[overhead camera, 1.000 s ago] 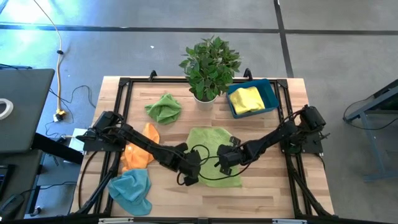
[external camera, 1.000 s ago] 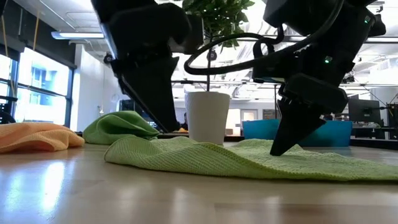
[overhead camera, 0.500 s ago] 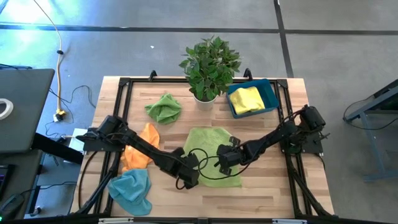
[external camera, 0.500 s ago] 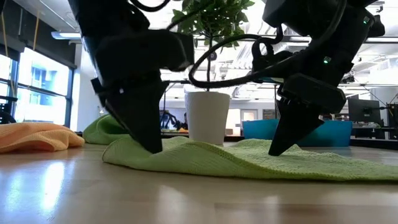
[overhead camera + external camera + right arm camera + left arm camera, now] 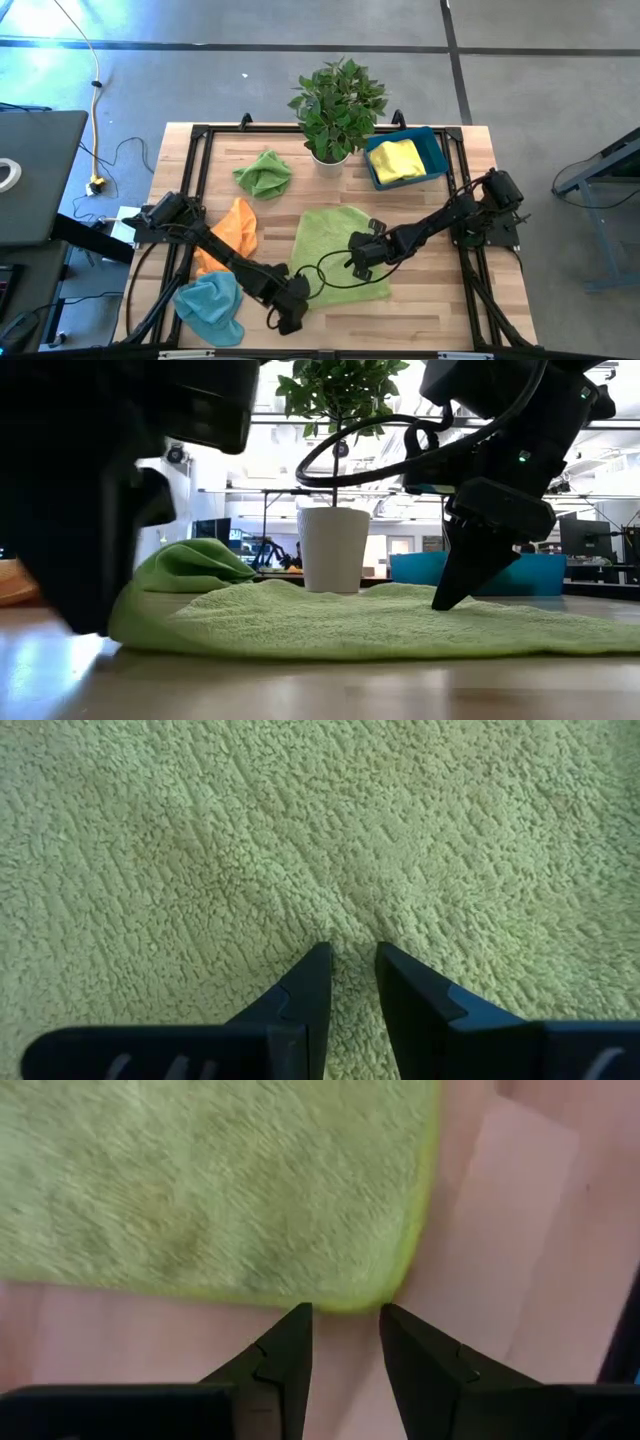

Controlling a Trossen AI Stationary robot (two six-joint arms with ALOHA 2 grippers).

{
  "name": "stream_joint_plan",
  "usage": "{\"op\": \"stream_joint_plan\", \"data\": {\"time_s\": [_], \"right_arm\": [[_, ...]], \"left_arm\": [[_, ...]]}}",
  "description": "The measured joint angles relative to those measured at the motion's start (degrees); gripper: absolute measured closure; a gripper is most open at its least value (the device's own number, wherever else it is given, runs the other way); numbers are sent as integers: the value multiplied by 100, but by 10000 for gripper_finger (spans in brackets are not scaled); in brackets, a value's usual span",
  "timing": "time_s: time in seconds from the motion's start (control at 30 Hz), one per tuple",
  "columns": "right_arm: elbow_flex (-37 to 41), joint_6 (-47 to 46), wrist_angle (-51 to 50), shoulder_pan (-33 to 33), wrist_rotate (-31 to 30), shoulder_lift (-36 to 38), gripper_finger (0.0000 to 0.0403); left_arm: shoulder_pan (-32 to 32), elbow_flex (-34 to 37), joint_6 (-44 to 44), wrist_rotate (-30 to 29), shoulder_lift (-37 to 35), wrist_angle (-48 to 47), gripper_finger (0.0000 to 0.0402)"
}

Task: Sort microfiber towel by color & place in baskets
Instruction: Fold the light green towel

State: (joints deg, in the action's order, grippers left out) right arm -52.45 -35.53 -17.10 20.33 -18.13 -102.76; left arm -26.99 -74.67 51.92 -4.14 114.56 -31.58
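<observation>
Over the last second the left gripper (image 5: 290, 318) has withdrawn to the near-left corner of the spread light-green towel (image 5: 335, 240); its fingers stand slightly apart, holding nothing. The right gripper (image 5: 358, 262) stays pressed on the towel's middle, fingertips nearly together. The towel remains well apart from the blue basket (image 5: 436, 150), which holds a yellow towel (image 5: 396, 159).

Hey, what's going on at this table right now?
Two robot arms are working on a flat green towel in the middle of the table. The right gripper presses down on its middle, jaws slightly apart. The left gripper sits open at the towel's near corner, on bare wood. A yellow towel already lies in the blue basket; orange, teal and another green towel wait.
</observation>
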Motion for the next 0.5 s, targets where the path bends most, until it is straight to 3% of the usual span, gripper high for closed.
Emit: {"op": "stream_joint_plan", "data": {"time_s": [0.2,0.37,0.5], "right_arm": [[0,120,2,-8,11,4,325],[0,127,4,-8,7,3,325],[0,127,4,-8,36,3,325]], "left_arm": [[-30,-250,-20,-16,0,39,291],[-52,-422,-555,-479,0,200,291],[-71,-420,-828,-511,0,207,290]]}}
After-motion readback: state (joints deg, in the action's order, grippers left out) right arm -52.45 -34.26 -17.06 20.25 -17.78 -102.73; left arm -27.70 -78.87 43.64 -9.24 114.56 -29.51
